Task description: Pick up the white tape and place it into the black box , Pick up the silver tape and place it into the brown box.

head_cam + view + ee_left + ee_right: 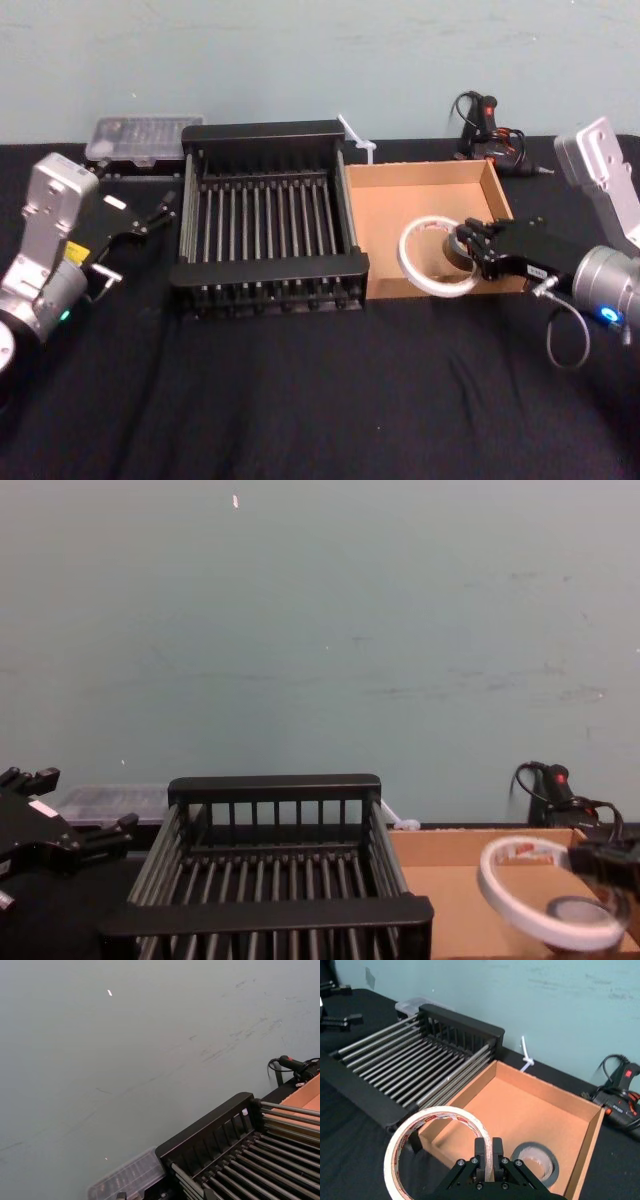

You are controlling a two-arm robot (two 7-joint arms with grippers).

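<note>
Clamped in the right end effector (487, 1157) — the white tape (438, 1149), pinched through its wall, one finger inside the ring and one outside, roll tilted and lifted clear of the brown box's floor. Just beyond and beneath the fingertips, the silver tape (535, 1161), lying flat on the brown floor near the box's right wall, so apparently already where the task wants it. Farther out to the left of that end effector, past the brown box's left wall, the black box (262, 272), its barred floor bare, its bars running away from the robot. Hence the move that seems to matter: carry leftward over the two adjoining walls, then release above the bars.

Well apart on the far left, the left end effector (135, 222), fingers spread and holding nothing, hovering over the dark surface (300, 400) beside the black box — nearer to that box, yet idle.

Clearest in the right wrist view: the pinch itself, and the silver roll resting under it. From the head view instead: the full leftward gap to the black box. From the chest view: the ring's height above the brown floor. From the left wrist view: much of the black box and the wall behind.
</note>
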